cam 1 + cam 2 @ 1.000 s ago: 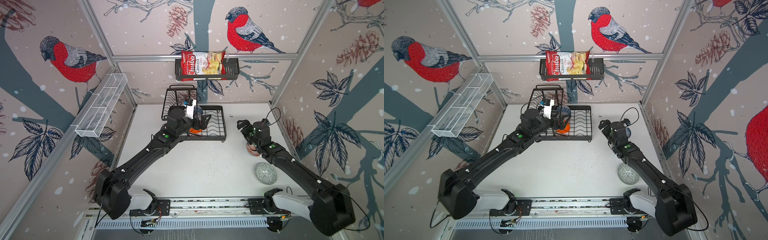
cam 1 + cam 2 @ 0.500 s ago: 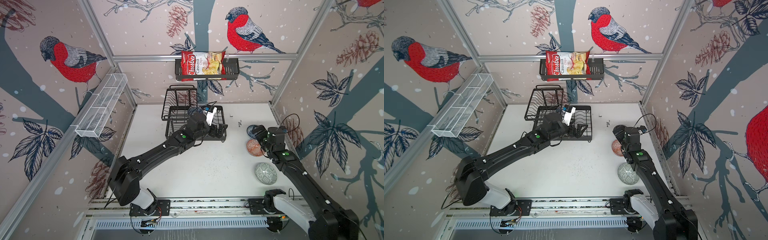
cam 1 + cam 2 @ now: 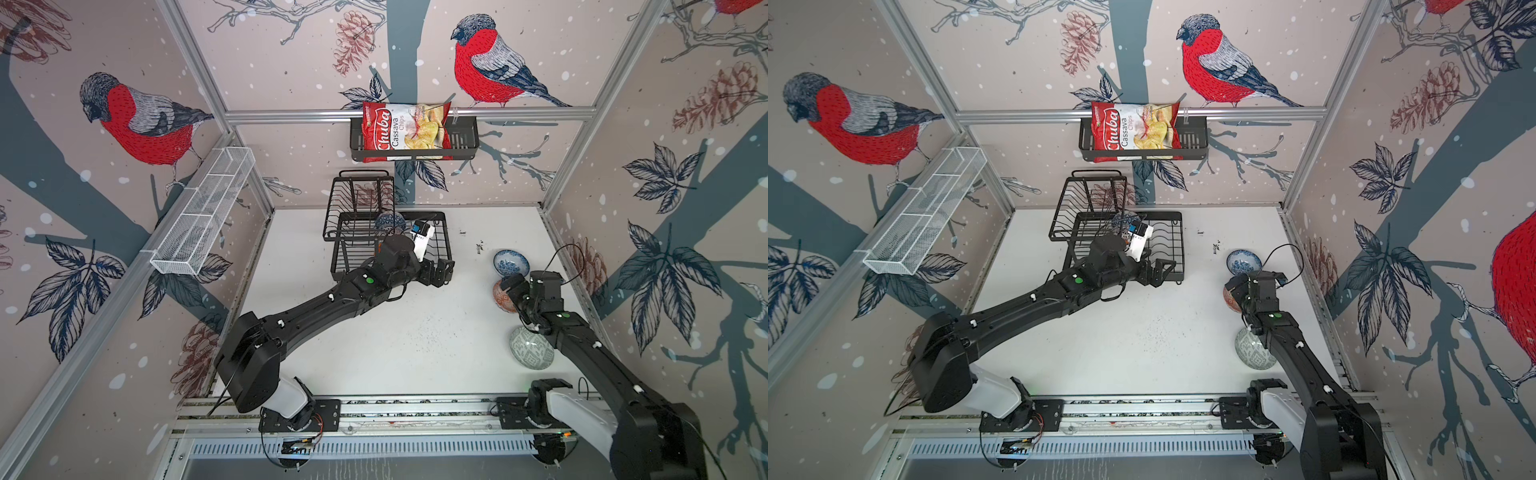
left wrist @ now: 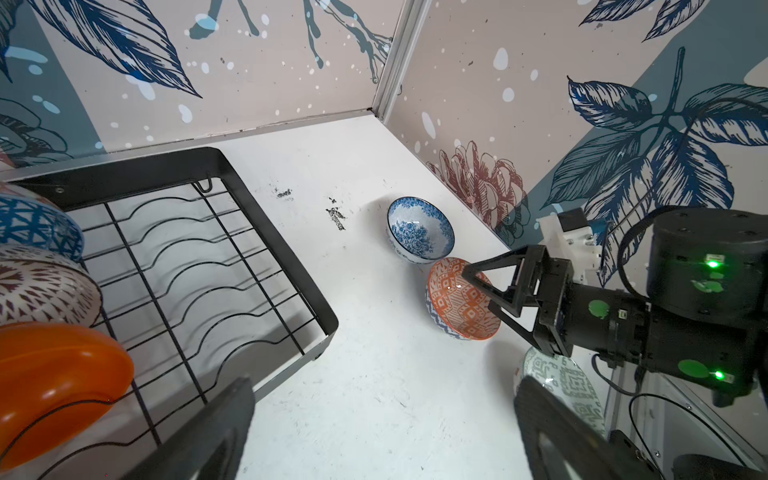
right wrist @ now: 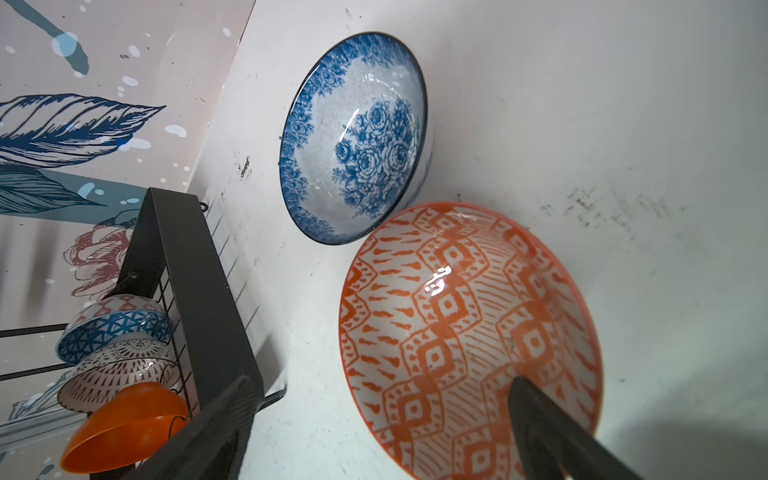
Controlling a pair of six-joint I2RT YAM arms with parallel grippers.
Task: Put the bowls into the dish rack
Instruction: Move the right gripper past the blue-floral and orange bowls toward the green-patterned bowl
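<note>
Right gripper (image 4: 492,293) jaws apart, straddling the rim of the round orange-white patterned bowl (image 4: 453,305). Left gripper (image 3: 441,271) jaws apart, empty, beside the black wire dish rack (image 4: 286,253).

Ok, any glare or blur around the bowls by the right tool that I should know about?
Right wrist view: one small glare spot near the middle of the orange-white bowl; the right tool's fingers are dark and soft up close. Left wrist view: that bowl is sharp, with a faint glint.

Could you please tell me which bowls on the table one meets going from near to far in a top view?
Nearest first: grey-green patterned bowl → orange-white patterned bowl → blue-white floral bowl.
</note>
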